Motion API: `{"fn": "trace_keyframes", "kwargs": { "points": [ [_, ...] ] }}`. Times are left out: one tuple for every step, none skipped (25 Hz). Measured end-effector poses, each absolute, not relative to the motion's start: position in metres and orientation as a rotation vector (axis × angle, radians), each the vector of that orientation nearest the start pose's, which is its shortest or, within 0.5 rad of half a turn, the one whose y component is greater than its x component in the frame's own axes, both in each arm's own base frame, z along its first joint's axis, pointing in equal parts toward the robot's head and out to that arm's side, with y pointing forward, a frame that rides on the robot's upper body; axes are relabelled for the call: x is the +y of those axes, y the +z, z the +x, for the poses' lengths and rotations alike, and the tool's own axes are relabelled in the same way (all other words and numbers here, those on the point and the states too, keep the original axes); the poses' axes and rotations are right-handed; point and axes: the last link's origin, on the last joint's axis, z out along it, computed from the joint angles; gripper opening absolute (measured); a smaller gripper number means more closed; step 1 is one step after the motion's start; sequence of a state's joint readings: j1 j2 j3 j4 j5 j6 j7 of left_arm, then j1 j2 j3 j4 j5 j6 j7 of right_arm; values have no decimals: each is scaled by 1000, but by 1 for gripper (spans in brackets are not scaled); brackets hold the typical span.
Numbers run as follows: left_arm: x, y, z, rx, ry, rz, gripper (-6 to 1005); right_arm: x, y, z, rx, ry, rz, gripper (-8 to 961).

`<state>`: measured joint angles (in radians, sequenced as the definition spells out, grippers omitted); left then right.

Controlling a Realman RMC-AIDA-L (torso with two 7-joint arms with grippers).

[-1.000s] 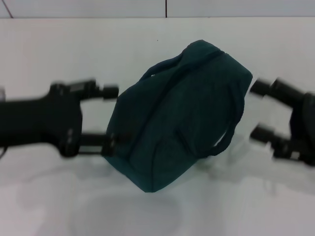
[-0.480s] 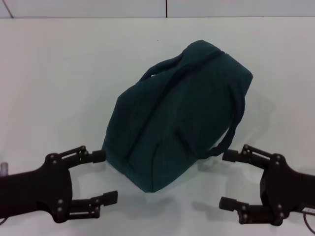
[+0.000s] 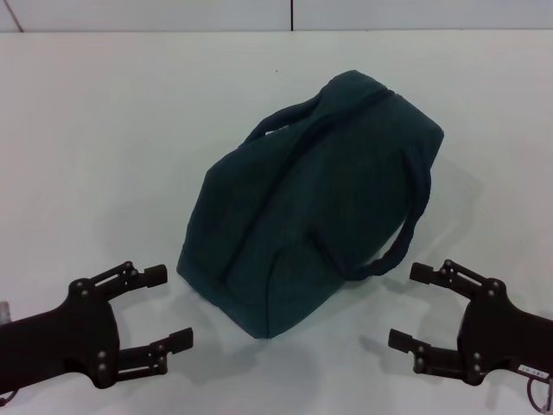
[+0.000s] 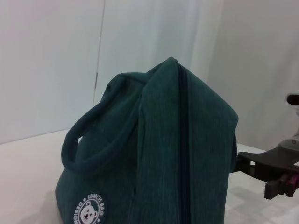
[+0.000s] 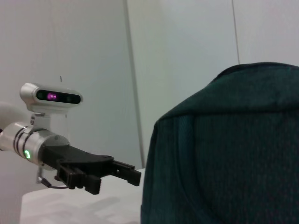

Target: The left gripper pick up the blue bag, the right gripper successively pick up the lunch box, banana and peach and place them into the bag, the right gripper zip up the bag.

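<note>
Both arms have drawn back toward the near edge: the black left gripper (image 3: 160, 313) and black right gripper (image 3: 422, 309) now sit splayed and empty, clear of the bag's near corners. Between and beyond them, the dark teal-blue fabric bag with looped handles (image 3: 315, 203) lies zipped on the white table (image 3: 104, 138), suggesting the task is essentially finished. Its round white badge (image 4: 90, 213) reads "LUNCH BAG".
</note>
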<state>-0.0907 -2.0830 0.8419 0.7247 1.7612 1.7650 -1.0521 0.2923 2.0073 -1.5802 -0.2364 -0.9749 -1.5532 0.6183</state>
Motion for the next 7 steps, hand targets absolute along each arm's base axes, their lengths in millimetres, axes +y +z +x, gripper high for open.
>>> {"fn": "trace_keyframes", "kwargs": {
  "points": [
    [198,8,-323,-492,-851,-2643,882,223,-56,301,302,966,-2601,872],
    [197,7,-323,-490,-852,-2643,882,223,-57,301,305,961,-2600,872],
    [197,7,-323,-487,-852,-2643,882,223,-57,302,307,956,-2600,872],
    [197,7,-323,-487,-852,-2643,882,223,-57,302,308,952,-2600,872],
    [197,8,-323,-484,-856,-2644,882,223,-57,302,309,950,-2599,872],
    [197,8,-322,-483,-859,-2645,882,223,-57,303,310,947,-2599,872],
    [197,8,-322,-482,-861,-2645,882,223,-57,303,311,945,-2599,872]
  ]
}}
